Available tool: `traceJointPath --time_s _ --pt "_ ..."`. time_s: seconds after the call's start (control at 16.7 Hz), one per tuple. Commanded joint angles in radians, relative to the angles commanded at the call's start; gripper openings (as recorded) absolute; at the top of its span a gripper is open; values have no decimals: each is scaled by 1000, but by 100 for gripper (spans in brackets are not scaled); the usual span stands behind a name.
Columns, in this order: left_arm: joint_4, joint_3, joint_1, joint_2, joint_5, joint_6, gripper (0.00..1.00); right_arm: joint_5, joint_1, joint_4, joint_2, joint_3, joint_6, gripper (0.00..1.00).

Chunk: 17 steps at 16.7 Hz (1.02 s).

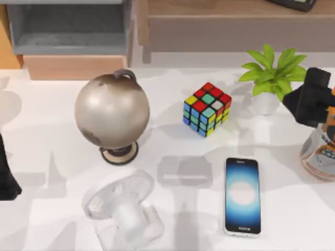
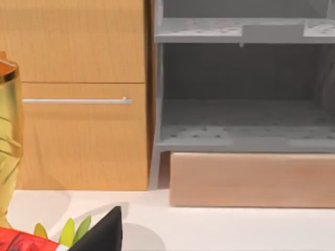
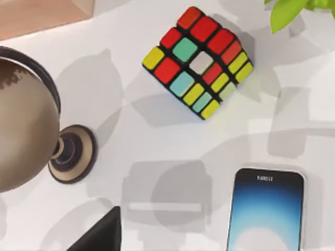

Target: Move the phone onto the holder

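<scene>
The phone [image 1: 242, 196] lies flat on the white table, screen up and glowing blue and white, at the front right of centre. Its upper half also appears in the right wrist view [image 3: 267, 212]. The holder [image 1: 123, 209], a white translucent stand, sits at the front left of centre, well to the left of the phone. My right gripper [image 1: 312, 97] hangs above the table's right edge, behind and to the right of the phone. My left gripper [image 1: 6, 178] is parked at the far left edge. Neither touches the phone.
A bronze globe [image 1: 111, 112] stands behind the holder. A colourful cube [image 1: 207, 109] sits behind the phone. A potted plant [image 1: 269, 78] and an orange-and-white bottle [image 1: 319, 154] stand at the right. A grey shelf [image 1: 68, 29] and a wooden block [image 1: 73, 67] line the back.
</scene>
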Motion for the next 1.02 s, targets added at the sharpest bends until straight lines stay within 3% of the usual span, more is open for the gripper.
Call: traceJointPath --time_s 0.54,1.02 --pt "0 0 0 0 0 0 100 46 172 -320 718 328 169 100" --pt "0 0 0 0 0 0 100 59 192 -358 853 381 169 100"
